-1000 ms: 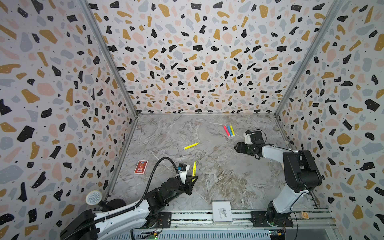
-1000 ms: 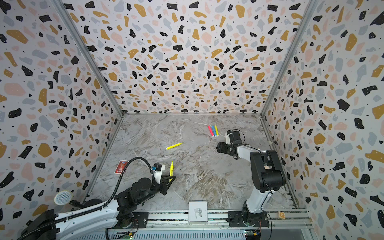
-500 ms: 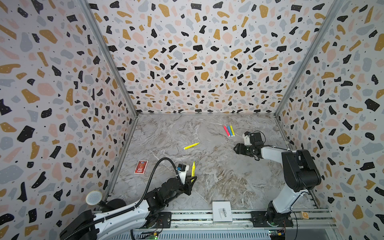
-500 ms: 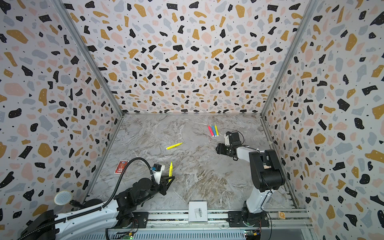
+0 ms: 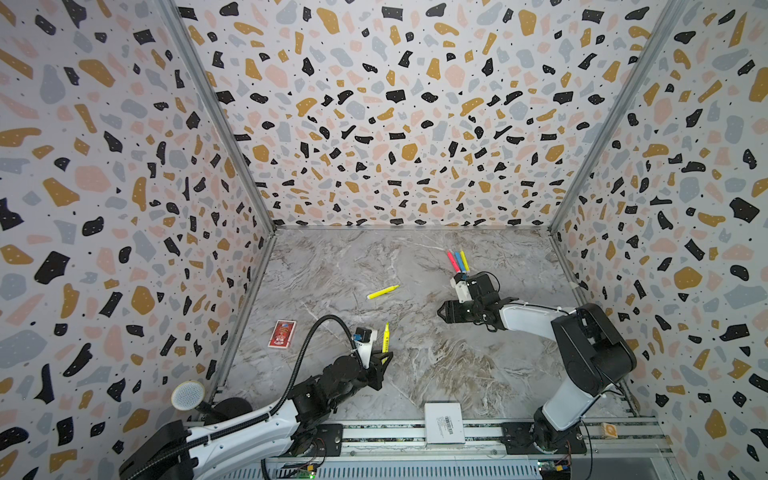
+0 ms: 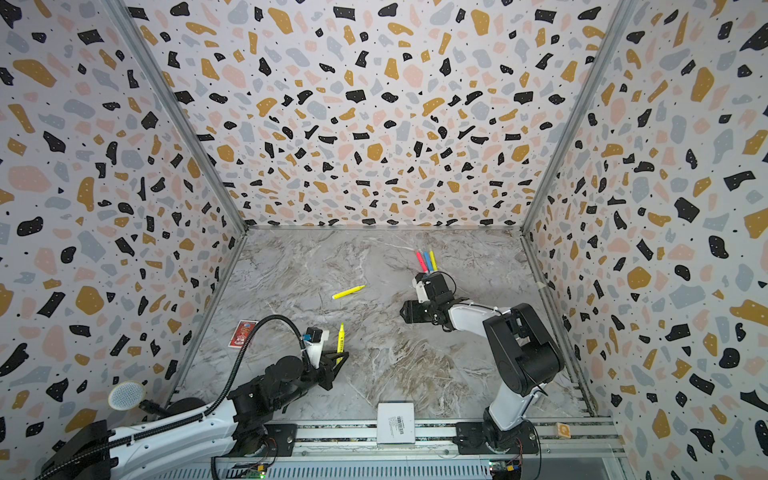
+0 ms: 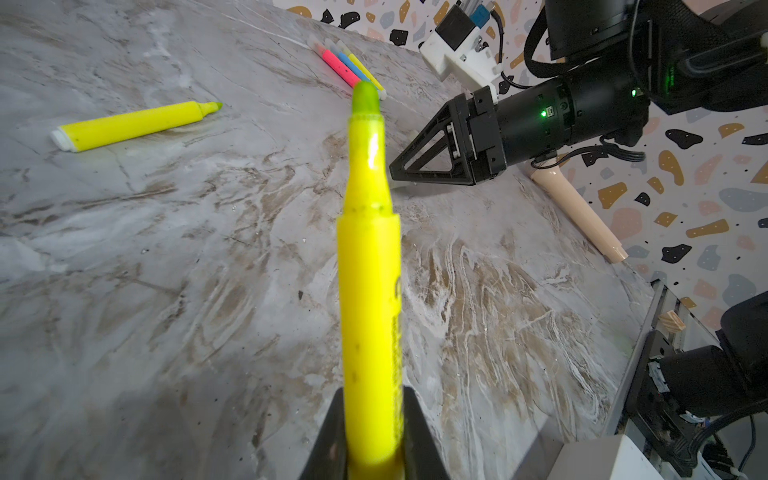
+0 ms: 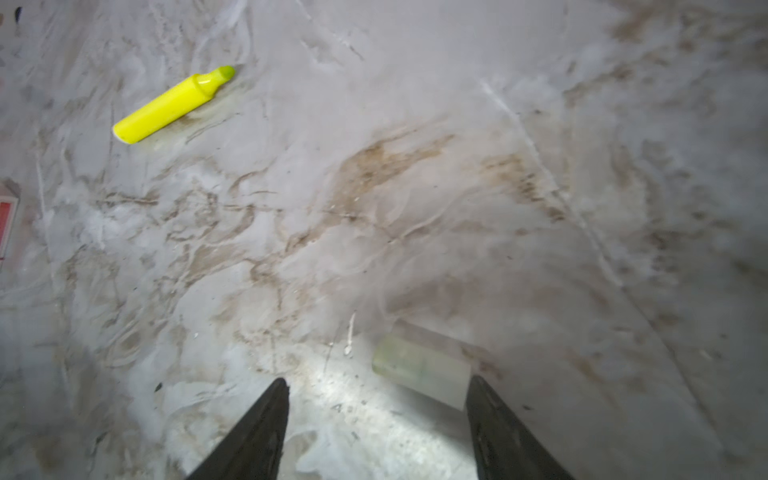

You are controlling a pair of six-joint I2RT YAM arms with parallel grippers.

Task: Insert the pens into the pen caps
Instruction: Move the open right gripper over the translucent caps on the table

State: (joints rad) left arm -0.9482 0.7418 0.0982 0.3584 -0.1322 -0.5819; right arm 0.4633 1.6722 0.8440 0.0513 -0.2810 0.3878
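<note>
Pens sit in three spots. The left fingers (image 7: 419, 440) are clamped on the lower end of a yellow pen (image 7: 370, 266), held upright with its tip bare above the tabletop's (image 5: 457, 374) front left part. A second yellow pen (image 5: 382, 291) lies flat near the middle. A pink pen (image 5: 451, 261), blue pen (image 5: 458, 260) and third yellow pen (image 5: 464, 259) lie side by side near the back edge. The right fingers (image 8: 257, 428) stand apart and empty, low over the tabletop; just beside one lies what looks like a clear pen cap (image 8: 419, 365), too blurred to tell if they touch.
</note>
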